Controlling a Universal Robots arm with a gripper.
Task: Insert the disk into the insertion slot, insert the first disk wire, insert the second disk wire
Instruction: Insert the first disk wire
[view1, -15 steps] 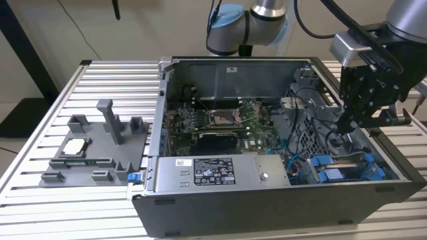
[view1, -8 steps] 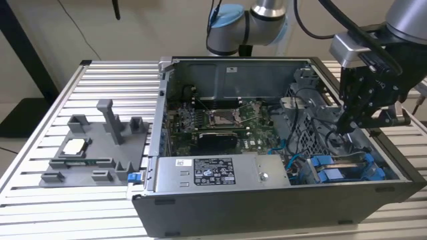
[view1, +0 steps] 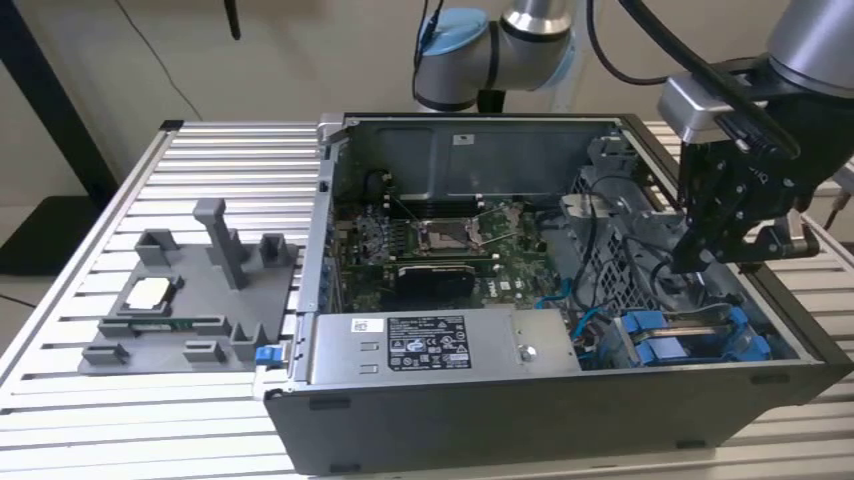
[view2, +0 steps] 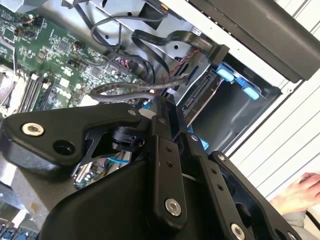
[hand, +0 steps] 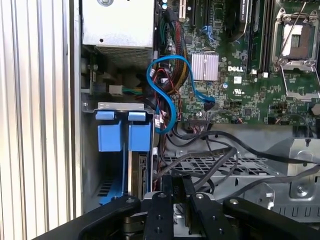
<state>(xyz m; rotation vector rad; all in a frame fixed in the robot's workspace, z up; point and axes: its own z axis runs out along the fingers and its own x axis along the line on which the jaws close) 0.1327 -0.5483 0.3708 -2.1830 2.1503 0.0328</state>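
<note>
tray (view1: 200, 300) on table (view1: 134, 420), computer case (view1: 534, 425) beside it, motherboard (view1: 454, 240) inside case

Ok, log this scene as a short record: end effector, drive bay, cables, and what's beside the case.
end effector: over the open computer case, near the drive bay
blue disk carriers: two, side by side in the bay
blue cable: looped between the bay and the motherboard
grey fixture tray: on the slatted table, exterior view's left of the case

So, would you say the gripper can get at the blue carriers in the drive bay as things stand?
Probably yes: the gripper hangs over the open case close to the blue carriers, whose tops sit uncovered in the first wrist view. The black cables beside them might snag.
</note>
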